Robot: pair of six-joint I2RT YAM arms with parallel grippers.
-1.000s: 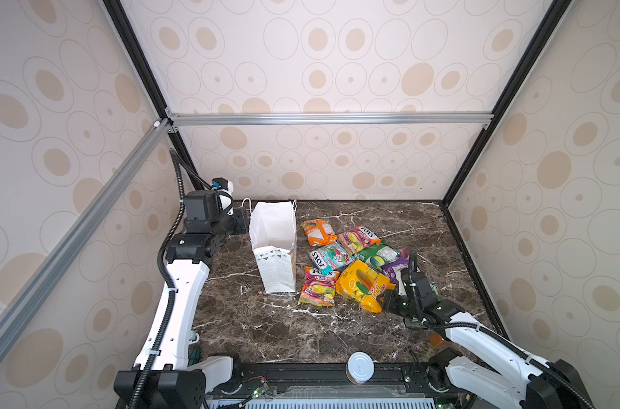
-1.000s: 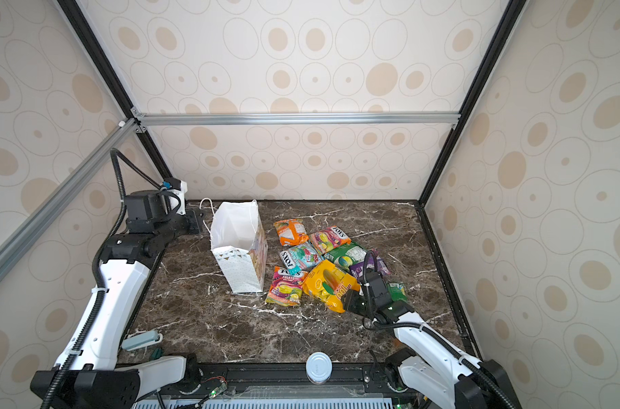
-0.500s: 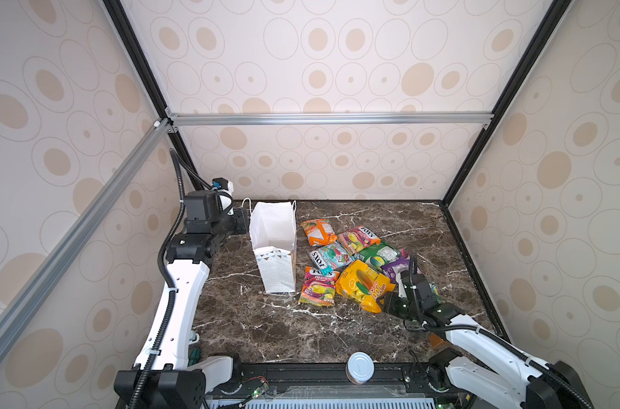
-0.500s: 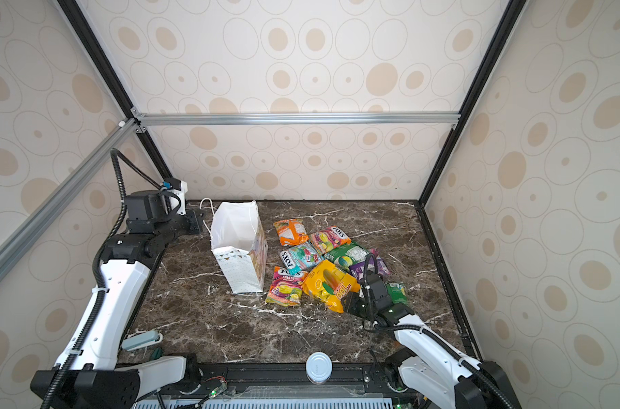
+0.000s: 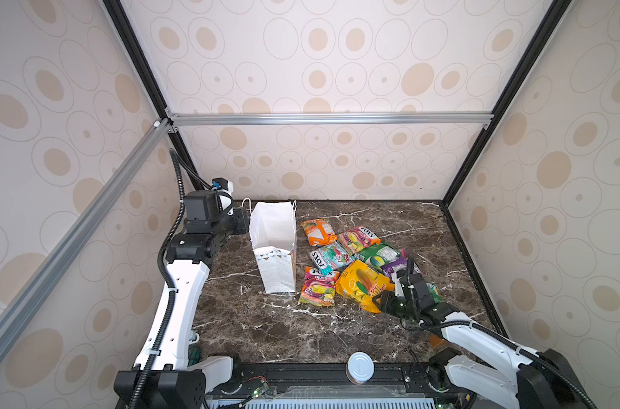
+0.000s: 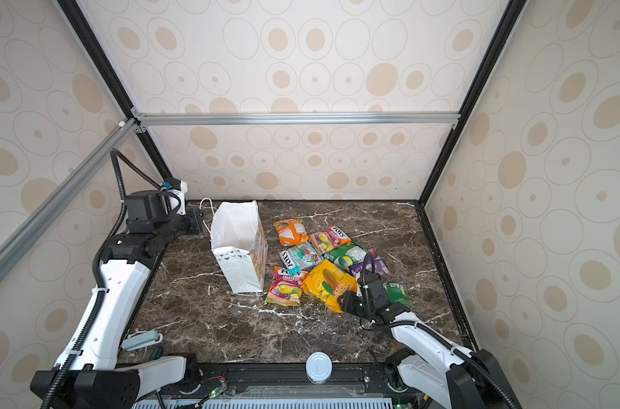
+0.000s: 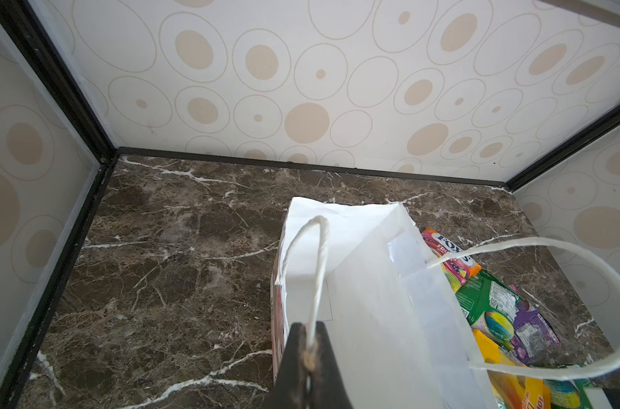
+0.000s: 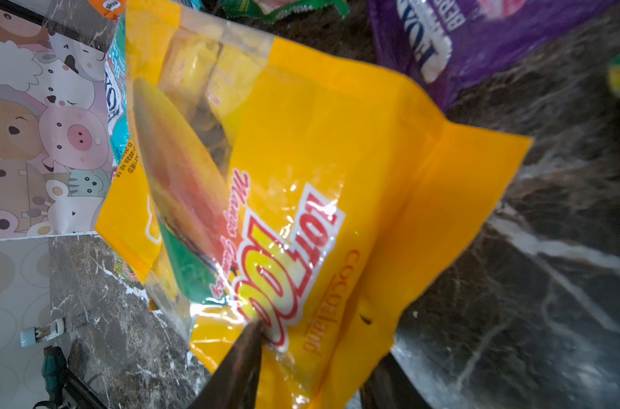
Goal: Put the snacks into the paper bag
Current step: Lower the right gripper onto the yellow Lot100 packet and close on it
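The white paper bag point(image 5: 276, 271) point(image 6: 239, 272) stands open at the back left. My left gripper point(image 7: 308, 354) point(image 5: 242, 219) is shut on its cord handle point(image 7: 317, 269), beside the rim. Several snacks lie to the right of the bag: an orange packet point(image 5: 317, 232), a pink one point(image 5: 358, 239), a teal one point(image 5: 331, 256), a green one point(image 5: 377, 255) and a purple one point(image 5: 395, 265). The big yellow packet point(image 5: 359, 285) point(image 8: 319, 159) lies nearest. My right gripper point(image 5: 379, 302) point(image 8: 319, 350) is open, its jaws either side of that packet's near end. One finger point(image 8: 244, 354) presses the film.
A silver-lidded can point(image 5: 360, 366) stands at the table's front edge. A pale blue tool point(image 6: 140, 340) lies at the front left. A small green packet point(image 5: 433, 287) sits beside the right wrist. Patterned walls close in three sides.
My right gripper has slid forward and left onto the yellow packet's near end, and its jaws have narrowed. The left arm and the bag have not moved.
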